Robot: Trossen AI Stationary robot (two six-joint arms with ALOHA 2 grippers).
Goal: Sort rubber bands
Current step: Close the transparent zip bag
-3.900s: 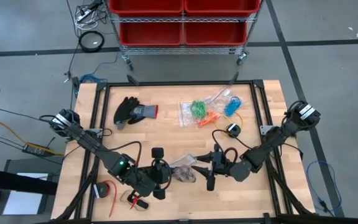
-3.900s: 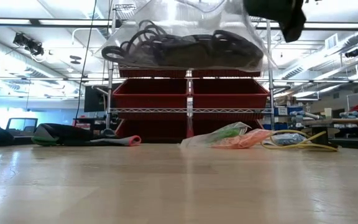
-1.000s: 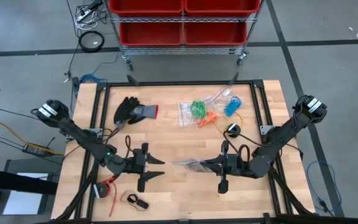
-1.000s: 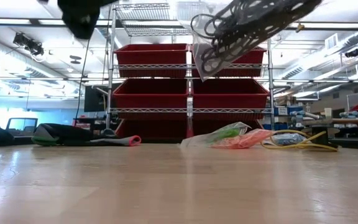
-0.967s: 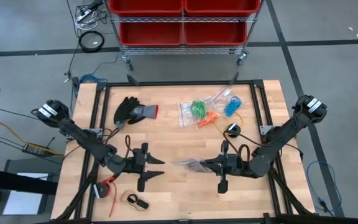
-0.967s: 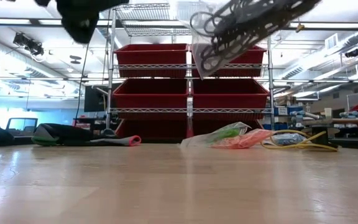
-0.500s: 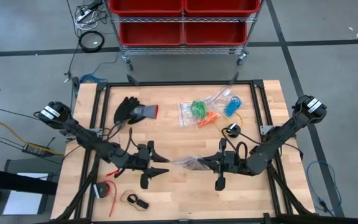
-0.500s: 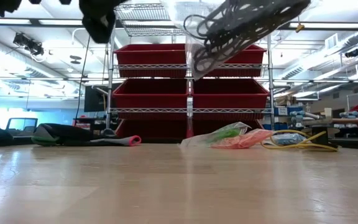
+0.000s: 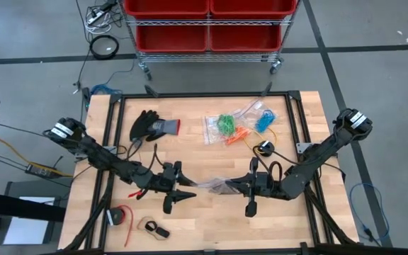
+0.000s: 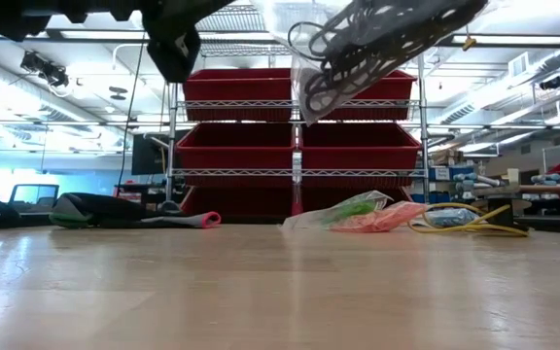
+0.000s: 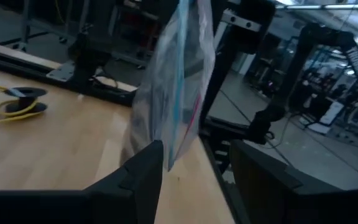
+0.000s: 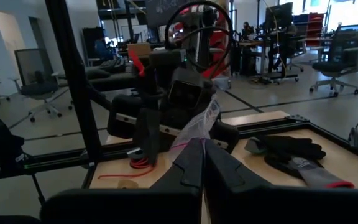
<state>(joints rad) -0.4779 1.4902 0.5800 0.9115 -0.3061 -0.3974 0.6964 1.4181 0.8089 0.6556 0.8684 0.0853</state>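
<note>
A clear plastic bag [image 9: 214, 185] filled with black rubber bands [image 10: 377, 39] hangs in the air above the table's near middle. My right gripper [image 9: 232, 186] is shut on it. My left gripper [image 9: 188, 190] is open and level, just left of the bag's free end. In the left wrist view the bag [image 11: 178, 81] shows ahead between its two fingers, and I see no touch. Further bags with green [image 9: 225, 125], orange [image 9: 238, 134] and blue [image 9: 263, 120] rubber bands lie flat at the far middle. My right gripper pinches the bag's end by the coloured zip strip [image 12: 201, 135] between its two shut fingers. The fingers lie level and come from the table's right. The bag sticks out toward the left arm, tilted, lifted clear of the table.
A black and grey glove [image 9: 151, 127] lies at the far left. A yellow cable on a black spool [image 9: 265, 147] sits right of centre. A red roll [image 9: 120, 216] and a small loop [image 9: 154, 229] lie at the near left corner. Red bins on a rack [image 9: 207, 25] stand beyond the table.
My left gripper has opened beside the free end of the bag, and has rolled somewhat about its own axis. It is now open. My right gripper has shut on the bag and risen.
</note>
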